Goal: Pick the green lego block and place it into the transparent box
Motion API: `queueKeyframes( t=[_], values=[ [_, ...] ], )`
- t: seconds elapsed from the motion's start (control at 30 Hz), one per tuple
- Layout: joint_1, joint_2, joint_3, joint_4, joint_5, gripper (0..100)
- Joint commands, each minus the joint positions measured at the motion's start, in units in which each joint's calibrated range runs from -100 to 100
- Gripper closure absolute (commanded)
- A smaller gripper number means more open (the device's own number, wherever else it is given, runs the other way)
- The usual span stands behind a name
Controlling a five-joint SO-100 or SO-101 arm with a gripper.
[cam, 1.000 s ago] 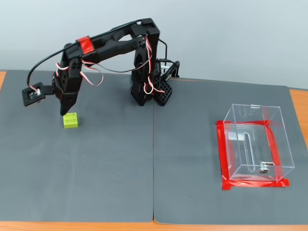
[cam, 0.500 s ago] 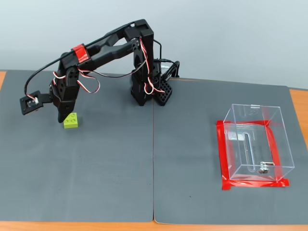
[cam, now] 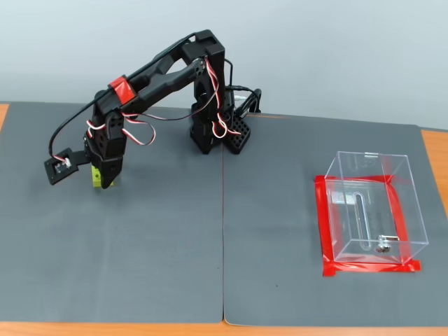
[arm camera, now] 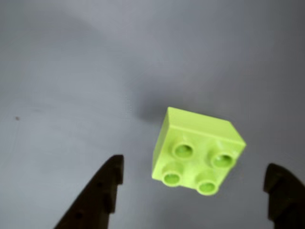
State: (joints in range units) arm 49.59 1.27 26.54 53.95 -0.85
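on the grey mat [cam: 168, 259], toward the left side of the fixed view, the black arm [cam: 157, 73] reaches down from its base and ends at the gripper [cam: 105, 183]; beside it a sliver of the green lego block [cam: 92, 176] shows, most of it hidden by the gripper, so this view cannot say whether anything touches it; the wrist view gives what that one lacks: the green lego block [arm camera: 198, 151] lies on the mat with its four round studs turned toward the camera, tilted a little, its shadow falling behind it; the two dark fingers [arm camera: 102, 191] rise from the lower edge, one at the block's left and one at its far right, and the gripper [arm camera: 198, 181] stands wide apart around the block with grey mat visible on both sides, holding nothing and touching nothing that can be seen; the fixed view alone shows the rest of the scene: the transparent box [cam: 406, 210] stands well apart on the right of the mat, upright and open at the top, with red tape [cam: 323, 224] framing its base; inside it a small metal piece [cam: 383, 245] rests on the floor near the front right corner; the block is not in the box; red, white and black wires [cam: 129, 133] loop along the arm.
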Motion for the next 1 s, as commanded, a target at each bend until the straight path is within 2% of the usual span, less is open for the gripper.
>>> queueKeyframes(
  t=[0.0,0.97],
  values=[
    [0.2,-1.23,0.1,-0.39,-0.27,67],
    [1.17,3.01,0.92,-0.56,-0.32,67]
  ],
)
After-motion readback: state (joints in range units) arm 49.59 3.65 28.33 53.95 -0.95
